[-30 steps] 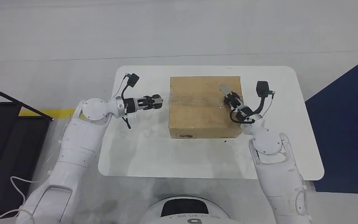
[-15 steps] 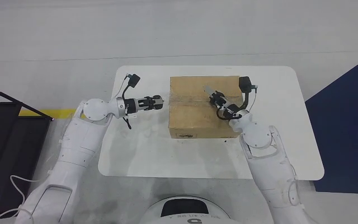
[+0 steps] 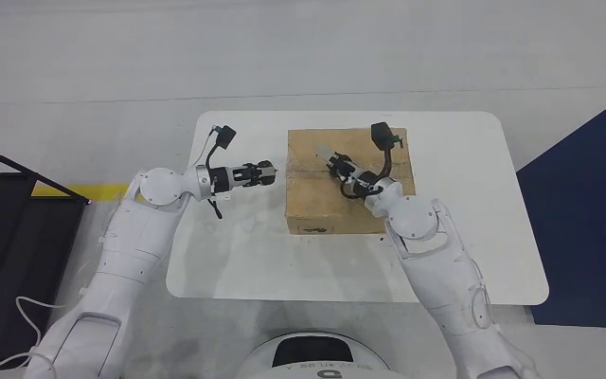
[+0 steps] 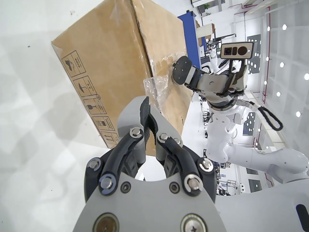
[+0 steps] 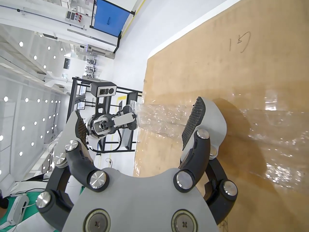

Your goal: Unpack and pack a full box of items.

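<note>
The right claw (image 3: 333,160) has slid toward 9 o'clock over the box (image 3: 317,204), spread wide. The left claw (image 3: 269,171) pinches the loose tape (image 4: 155,86).

White table (image 3: 237,256) with rounded corners is standing on pale grey floor (image 3: 284,57). Yellow floor line (image 3: 57,190) is running out from behind the table's left side. Black rack (image 3: 24,227) is sitting left of the table, cut off by the edge. Dark blue panel (image 3: 578,218) is standing right of the table, apart from it. Ceiling lights (image 5: 21,44) are glowing in the hall behind.
</note>
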Controlling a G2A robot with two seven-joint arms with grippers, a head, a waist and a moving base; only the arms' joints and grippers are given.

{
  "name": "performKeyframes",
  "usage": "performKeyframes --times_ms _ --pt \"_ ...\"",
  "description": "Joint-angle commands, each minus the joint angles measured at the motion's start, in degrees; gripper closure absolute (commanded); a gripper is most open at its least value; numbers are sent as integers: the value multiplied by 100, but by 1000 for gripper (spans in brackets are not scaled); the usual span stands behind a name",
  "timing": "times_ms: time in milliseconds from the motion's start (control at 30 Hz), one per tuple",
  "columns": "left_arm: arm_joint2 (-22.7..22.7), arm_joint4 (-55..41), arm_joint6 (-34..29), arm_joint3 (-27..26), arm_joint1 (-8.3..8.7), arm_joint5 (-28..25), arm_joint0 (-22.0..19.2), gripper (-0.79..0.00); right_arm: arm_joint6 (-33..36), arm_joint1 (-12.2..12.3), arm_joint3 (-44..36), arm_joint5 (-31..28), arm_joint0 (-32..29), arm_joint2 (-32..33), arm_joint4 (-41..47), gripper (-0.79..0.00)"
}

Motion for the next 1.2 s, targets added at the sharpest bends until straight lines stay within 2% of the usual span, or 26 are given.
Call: performKeyframes --times_ms 0,533,567,600,633,667,700,767,800,1167 --pt "2 -20 8 1 6 -17 3 0 5 -16 77 28 94 -95 43 -785" --pt "11 -213 70 36 48 -58 11 0 54 -156 649 186 772 -832 230 -785" --pt "8 -233 68 40 51 -62 9 -28 47 -163 673 199 794 -863 239 -785" --pt "4 -247 70 45 54 -62 6 -139 44 -171 692 206 818 -895 254 -785" --pt "2 -262 73 48 57 -63 4 -194 44 -179 720 210 848 -929 261 -785" --pt "-2 -280 75 54 60 -66 3 -342 40 -188 749 223 877 -959 277 -785" --pt "-10 -292 83 61 64 -74 1 -391 37 -196 774 225 907 -985 300 -785" --pt "-36 -340 102 82 72 -96 10 -748 41 -213 828 234 969 -1035 353 -785" --pt "-51 -366 101 96 78 -109 14 -785 41 -222 857 234 1002 -1062 374 -785" --pt "-386 -747 131 325 170 -280 112 -785 37 -375 1272 287 1489 -1456 745 -785"
